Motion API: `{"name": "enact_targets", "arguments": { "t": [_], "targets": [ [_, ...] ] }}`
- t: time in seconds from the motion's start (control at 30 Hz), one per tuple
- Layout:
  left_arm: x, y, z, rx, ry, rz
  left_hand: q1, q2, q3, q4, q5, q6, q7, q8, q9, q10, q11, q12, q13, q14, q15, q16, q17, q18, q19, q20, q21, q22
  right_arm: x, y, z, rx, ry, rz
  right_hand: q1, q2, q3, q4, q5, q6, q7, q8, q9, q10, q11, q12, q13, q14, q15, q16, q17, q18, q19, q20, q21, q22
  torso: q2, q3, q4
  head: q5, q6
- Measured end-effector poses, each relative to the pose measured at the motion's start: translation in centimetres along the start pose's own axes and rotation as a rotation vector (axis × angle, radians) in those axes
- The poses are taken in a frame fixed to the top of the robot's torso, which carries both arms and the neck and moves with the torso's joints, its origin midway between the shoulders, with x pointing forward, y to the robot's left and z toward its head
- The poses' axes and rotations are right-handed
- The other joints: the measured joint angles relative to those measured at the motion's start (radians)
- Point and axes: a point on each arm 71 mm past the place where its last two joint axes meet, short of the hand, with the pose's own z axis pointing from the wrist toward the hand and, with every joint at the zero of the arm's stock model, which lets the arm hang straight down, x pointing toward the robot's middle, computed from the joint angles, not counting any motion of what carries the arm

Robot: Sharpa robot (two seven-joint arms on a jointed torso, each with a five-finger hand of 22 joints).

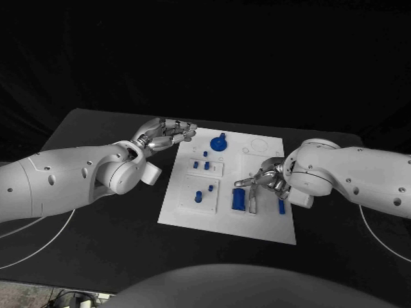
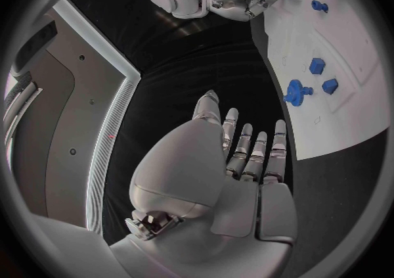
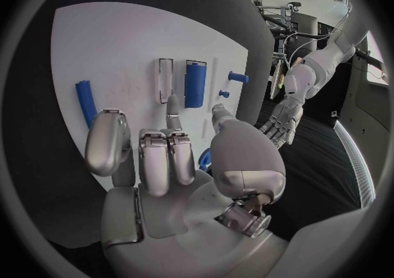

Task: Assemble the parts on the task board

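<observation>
A white task board lay in the middle of a black tabletop. The left hand hovered just beside the board's far left corner, its fingers loosely extended and apart, holding nothing. The right hand hung over the board's right half, fingers curled down toward the board beside a large blue block; whether they pinched a part could not be told. A round blue part stood near the board's far edge, small blue pegs sat left of the block, and a slim blue bar lay by the board's right edge.
</observation>
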Motion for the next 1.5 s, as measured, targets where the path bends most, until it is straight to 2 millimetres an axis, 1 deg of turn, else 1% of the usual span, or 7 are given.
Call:
{"name": "enact_targets", "arguments": {
  "t": [0.17, 0.23, 0.37, 0.47, 0.93, 1.33, 1.5],
  "targets": [
    [-0.1, 0.0, -0.1, -0.001, -0.002, 0.000, 0.000, 0.000, 0.000, 0.000, 0.000, 0.000, 0.000, 0.000, 0.000, 0.000, 0.000, 0.000, 0.000, 0.000, 0.000, 0.000, 0.000, 0.000, 0.000, 0.000, 0.000, 0.000, -1.4, -0.9, -1.8, -0.013, -0.041, 0.022, 0.013, 0.013, -0.007, 0.007, 0.055, 0.000, 0.000, 0.000, 0.009, 0.000, 0.000, 0.000, 0.000, 0.000, 0.000, 0.000, 0.000, 0.000, 0.010, -0.002, 0.012, 0.000, 0.000, -0.0002, -0.0001, 0.003, 0.000],
    [-0.1, 0.0, -0.1, -0.002, -0.002, 0.000, 0.000, 0.000, 0.000, 0.000, 0.000, 0.000, 0.000, 0.000, 0.000, 0.000, 0.000, 0.000, 0.000, 0.000, 0.000, 0.000, 0.000, 0.000, 0.000, 0.000, 0.000, 0.000, -2.0, -1.4, -2.5, -0.013, -0.057, 0.029, 0.037, 0.024, -0.007, 0.001, 0.121, 0.000, 0.000, 0.000, 0.010, 0.000, 0.000, 0.000, 0.000, 0.000, 0.000, 0.000, 0.000, 0.000, 0.010, -0.002, 0.014, 0.000, -0.001, -0.0006, -0.0007, 0.004, 0.000],
    [-0.1, 0.0, -0.1, -0.002, -0.003, 0.001, 0.000, 0.000, 0.000, 0.000, 0.000, 0.000, 0.000, 0.000, 0.000, 0.000, 0.000, 0.000, 0.000, 0.000, 0.000, 0.000, 0.000, 0.000, 0.000, 0.000, 0.000, 0.000, -3.2, -2.9, -3.6, 0.001, -0.090, 0.034, 0.145, 0.026, 0.029, -0.067, 0.331, -0.012, 0.001, -0.022, -0.004, 0.000, 0.000, 0.000, 0.000, 0.000, 0.000, 0.000, 0.000, 0.000, 0.010, -0.002, 0.013, 0.000, -0.002, -0.0009, -0.0017, 0.000, 0.000],
    [-0.1, 0.1, -0.1, -0.003, -0.002, 0.001, 0.003, 0.003, 0.000, 0.000, 0.000, 0.001, 0.001, 0.000, 0.000, 0.000, 0.000, 0.000, 0.000, 0.000, 0.000, 0.000, 0.000, 0.000, 0.000, 0.000, 0.000, 0.000, -3.7, -4.1, -4.0, 0.024, -0.106, 0.015, 0.153, 0.026, 0.038, -0.076, 0.373, -0.012, 0.001, -0.025, -0.013, 0.000, 0.000, 0.000, 0.000, 0.000, 0.000, 0.000, 0.000, 0.000, 0.010, -0.002, 0.004, 0.000, -0.002, -0.0010, -0.0021, -0.003, 0.000],
    [0.2, 0.3, -0.1, -0.007, 0.003, -0.002, 0.004, 0.004, 0.000, 0.000, 0.000, 0.004, 0.004, 0.000, 0.000, 0.004, 0.004, 0.000, 0.000, 0.000, 0.000, 0.000, 0.001, 0.000, 0.000, 0.000, 0.000, 0.000, -4.7, -8.3, -4.3, 0.125, -0.137, -0.069, 0.159, 0.033, 0.048, -0.078, 0.383, 0.008, -0.002, -0.031, -0.031, 0.000, 0.000, 0.000, 0.000, 0.000, 0.000, 0.000, 0.000, 0.000, 0.010, -0.002, 0.004, 0.000, -0.002, -0.0009, -0.0014, -0.017, 0.000],
    [0.1, 0.3, -0.2, -0.009, 0.001, -0.002, 0.008, 0.000, 0.000, 0.000, 0.000, 0.004, 0.004, 0.000, 0.000, 0.004, 0.004, 0.000, 0.000, 0.004, 0.004, 0.000, 0.001, 0.000, 0.000, 0.000, 0.000, -0.001, -3.5, -9.1, -2.7, 0.161, -0.113, -0.087, 0.137, 0.055, 0.035, -0.059, 0.208, 0.049, -0.009, -0.031, -0.043, 0.000, 0.000, 0.000, 0.000, 0.000, -0.007, 0.000, 0.000, 0.000, 0.013, -0.006, 0.004, 0.000, -0.001, -0.0011, -0.0002, -0.011, 0.000],
    [0.0, 0.3, -0.2, -0.010, -0.001, -0.001, 0.008, 0.000, 0.000, 0.000, 0.000, 0.004, 0.004, 0.000, 0.000, 0.004, 0.004, 0.000, 0.000, 0.004, 0.004, 0.000, 0.001, 0.000, 0.000, 0.000, 0.000, -0.001, -3.0, -9.1, -2.1, 0.165, -0.102, -0.089, 0.125, 0.054, 0.030, -0.053, 0.191, 0.053, -0.013, -0.031, -0.043, 0.000, 0.000, 0.000, 0.000, 0.000, -0.007, 0.000, 0.000, 0.000, 0.017, -0.009, 0.004, 0.000, -0.001, -0.0011, -0.0008, -0.010, 0.000]
  ]
}}
